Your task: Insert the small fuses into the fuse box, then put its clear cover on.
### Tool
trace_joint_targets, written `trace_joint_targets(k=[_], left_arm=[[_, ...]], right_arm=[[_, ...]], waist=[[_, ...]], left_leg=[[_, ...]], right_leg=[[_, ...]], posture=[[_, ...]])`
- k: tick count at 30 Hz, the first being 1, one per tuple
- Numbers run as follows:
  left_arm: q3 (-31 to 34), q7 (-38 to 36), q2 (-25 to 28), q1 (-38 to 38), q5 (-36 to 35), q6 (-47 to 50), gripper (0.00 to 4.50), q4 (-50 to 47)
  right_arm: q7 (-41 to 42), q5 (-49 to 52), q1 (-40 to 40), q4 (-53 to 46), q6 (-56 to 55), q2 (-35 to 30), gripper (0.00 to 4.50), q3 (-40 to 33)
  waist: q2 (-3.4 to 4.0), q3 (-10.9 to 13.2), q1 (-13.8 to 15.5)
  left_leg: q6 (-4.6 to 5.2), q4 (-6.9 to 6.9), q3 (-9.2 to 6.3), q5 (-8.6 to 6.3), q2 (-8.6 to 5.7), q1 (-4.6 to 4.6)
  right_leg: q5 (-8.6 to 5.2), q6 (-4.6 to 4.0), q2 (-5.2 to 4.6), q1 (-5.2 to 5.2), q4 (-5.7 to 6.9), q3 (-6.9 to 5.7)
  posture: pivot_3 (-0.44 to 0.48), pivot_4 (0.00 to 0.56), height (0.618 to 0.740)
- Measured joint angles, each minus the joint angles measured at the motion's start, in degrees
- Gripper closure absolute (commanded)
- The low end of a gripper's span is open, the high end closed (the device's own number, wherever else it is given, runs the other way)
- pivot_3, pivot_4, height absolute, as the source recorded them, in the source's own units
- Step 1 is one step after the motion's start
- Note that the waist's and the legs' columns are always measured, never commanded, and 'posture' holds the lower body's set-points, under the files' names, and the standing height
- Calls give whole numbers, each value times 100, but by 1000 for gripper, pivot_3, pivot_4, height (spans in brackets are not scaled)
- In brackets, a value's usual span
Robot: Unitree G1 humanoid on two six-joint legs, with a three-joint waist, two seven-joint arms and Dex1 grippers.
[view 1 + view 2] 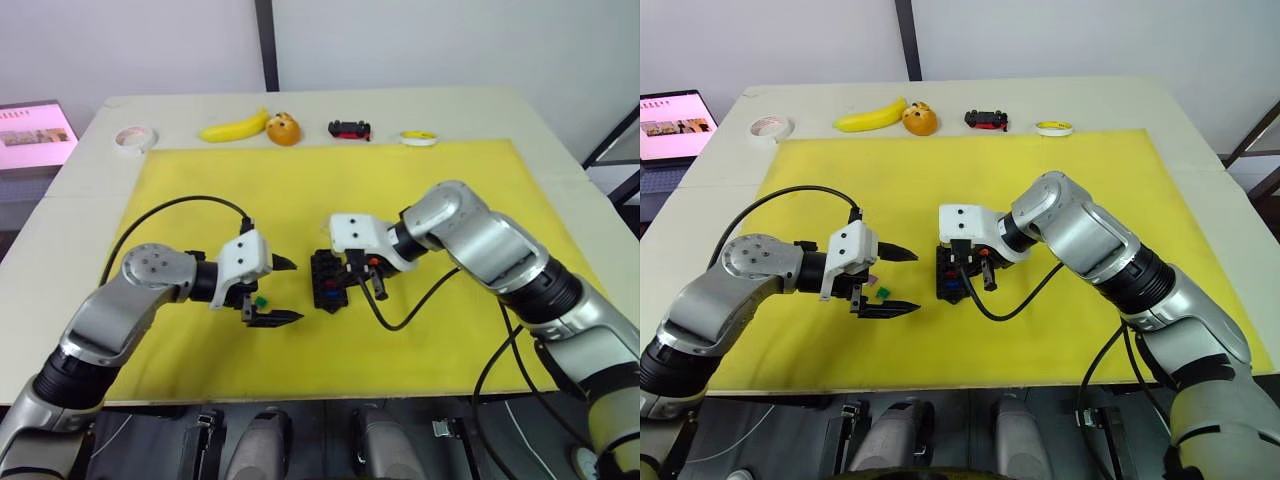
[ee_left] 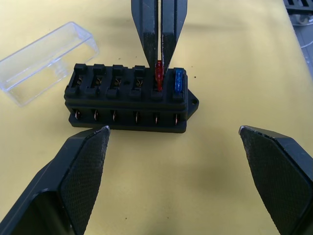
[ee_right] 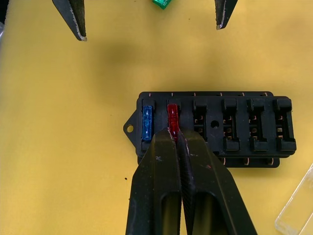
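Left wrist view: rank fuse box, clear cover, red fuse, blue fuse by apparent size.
1. fuse box, largest.
2. clear cover, a bit smaller as seen; it lies farther from the camera and runs off the frame edge, so the gap is unsure.
3. red fuse and blue fuse: alike, no ranking; right gripper partly hides the red one.

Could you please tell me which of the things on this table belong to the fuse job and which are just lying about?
Part of the job:
fuse box
red fuse, pinched by the right gripper
blue fuse, already seated
green fuse, loose by the open left gripper
clear cover

Just lying about:
banana
toy car
tape roll
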Motion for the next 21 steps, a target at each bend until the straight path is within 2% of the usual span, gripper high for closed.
trace_joint_targets(k=[21], left_arm=[[-1,1,-5,100,14,-101,49,35]], right_arm=[[-7,-3,-14,98,-11,35,4500,-6]], waist=[[0,-1,-1]], left_leg=[[0,2,0,0,0,1]], right_leg=[[0,0,0,0,4,0]], posture=[[0,150,740]])
